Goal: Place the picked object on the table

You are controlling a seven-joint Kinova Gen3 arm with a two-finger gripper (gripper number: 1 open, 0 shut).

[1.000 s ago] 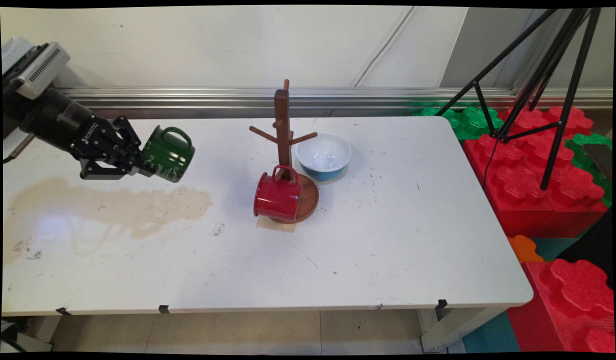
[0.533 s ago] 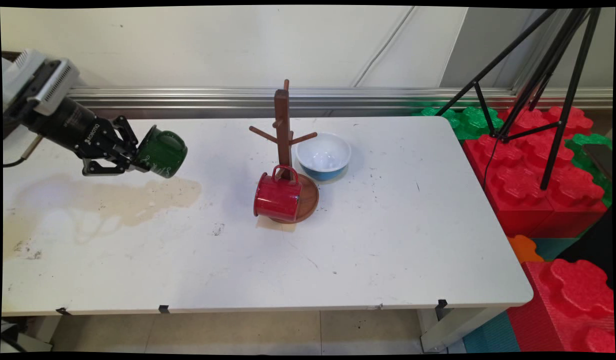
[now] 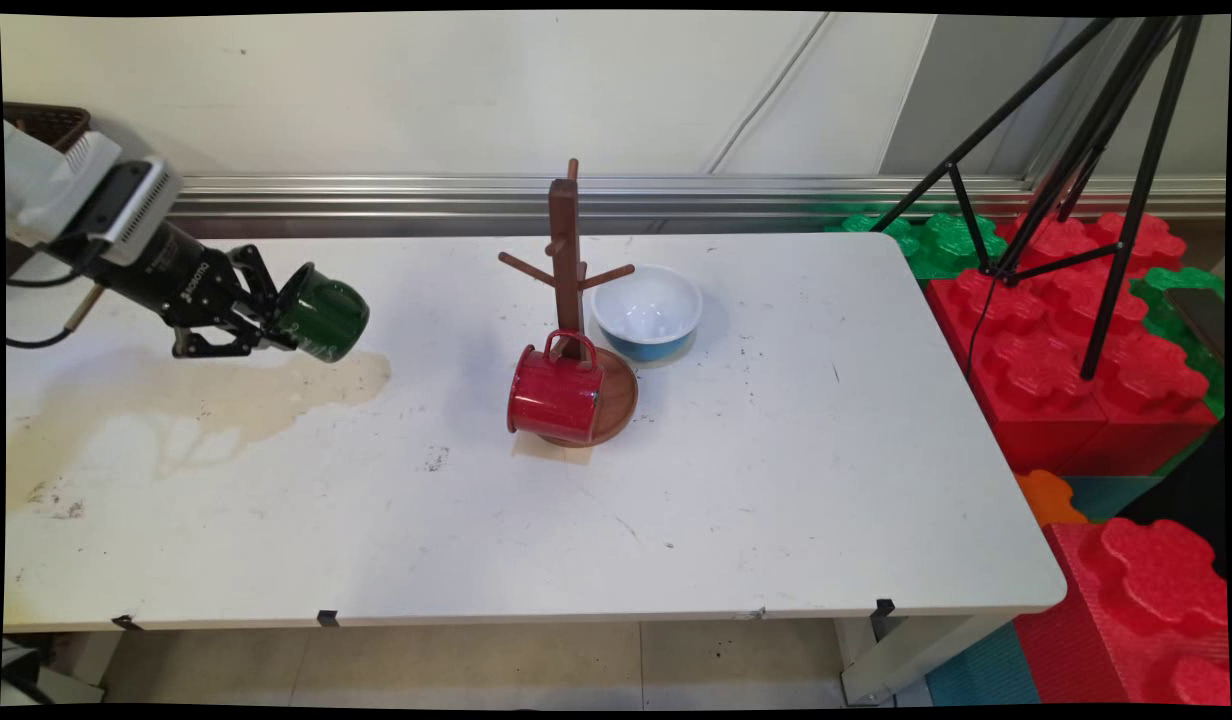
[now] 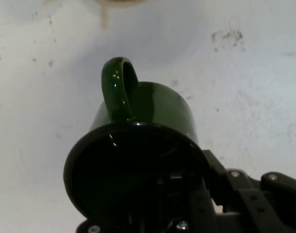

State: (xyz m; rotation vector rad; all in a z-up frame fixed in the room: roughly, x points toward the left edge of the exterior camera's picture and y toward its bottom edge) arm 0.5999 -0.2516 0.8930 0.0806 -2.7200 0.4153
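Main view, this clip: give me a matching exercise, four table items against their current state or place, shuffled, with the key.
Things:
1. green mug
2. red mug
3. blue bowl
4. mug tree

States:
A. upright on the table, right of the tree
B. hanging by its handle from a low peg
C. held off the table in the gripper, tipped sideways
D. standing upright, most pegs bare

Pairs: 1-C, 2-B, 3-A, 4-D
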